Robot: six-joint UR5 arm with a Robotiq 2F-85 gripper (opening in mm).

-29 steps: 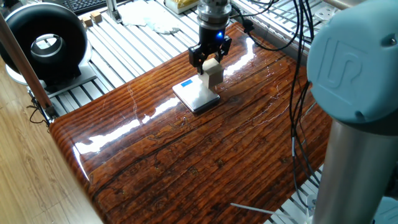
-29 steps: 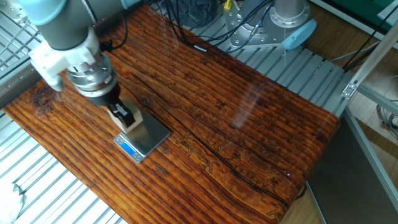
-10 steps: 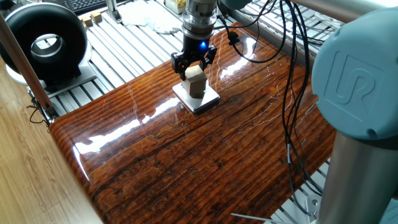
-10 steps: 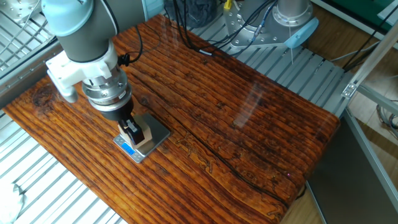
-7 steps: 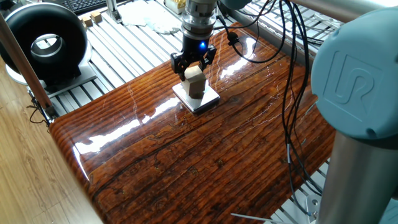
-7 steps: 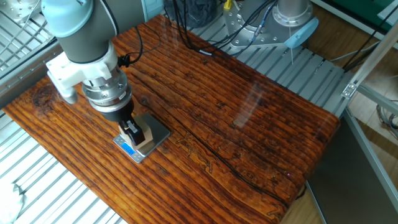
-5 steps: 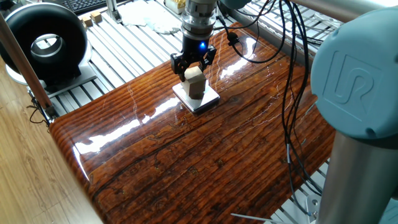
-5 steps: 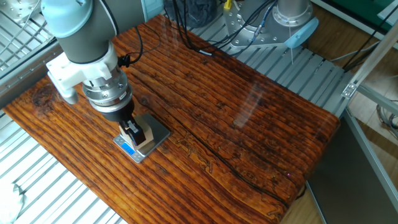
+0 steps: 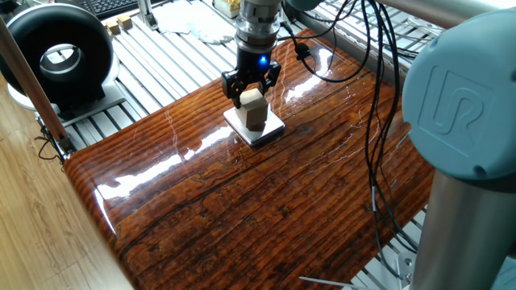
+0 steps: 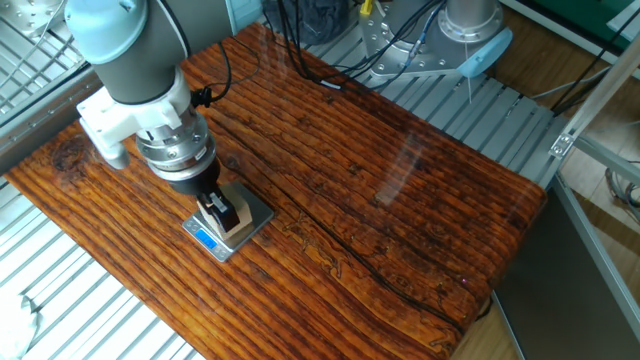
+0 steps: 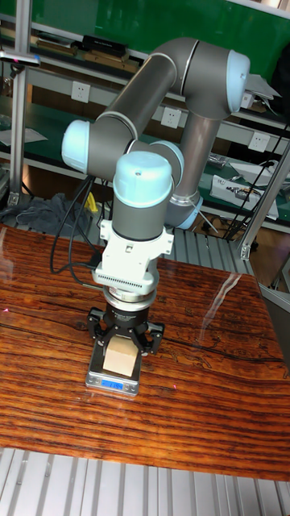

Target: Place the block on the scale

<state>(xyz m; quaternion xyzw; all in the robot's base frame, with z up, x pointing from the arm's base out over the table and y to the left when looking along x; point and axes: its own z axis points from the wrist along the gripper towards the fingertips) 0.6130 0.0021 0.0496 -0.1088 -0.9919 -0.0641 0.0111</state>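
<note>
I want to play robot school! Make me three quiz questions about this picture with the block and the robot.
1. True or false: the block sits over the scale.
2. What colour is the light glowing on the gripper? A red, B blue, C green.
3. Fill in: the scale lies on a shiny ____ table.

Key: 1 true. 2 B. 3 wooden.

- You have one block (image 9: 254,110) in view.
- You have one scale (image 9: 268,131), a white square pad.
- One arm, carrying one gripper (image 9: 251,93).
- One black ring-shaped unit (image 9: 56,56) at the table's end.
- One keyboard (image 9: 113,6), with two tiny tan wooden pieces (image 9: 122,22) beside it.
</note>
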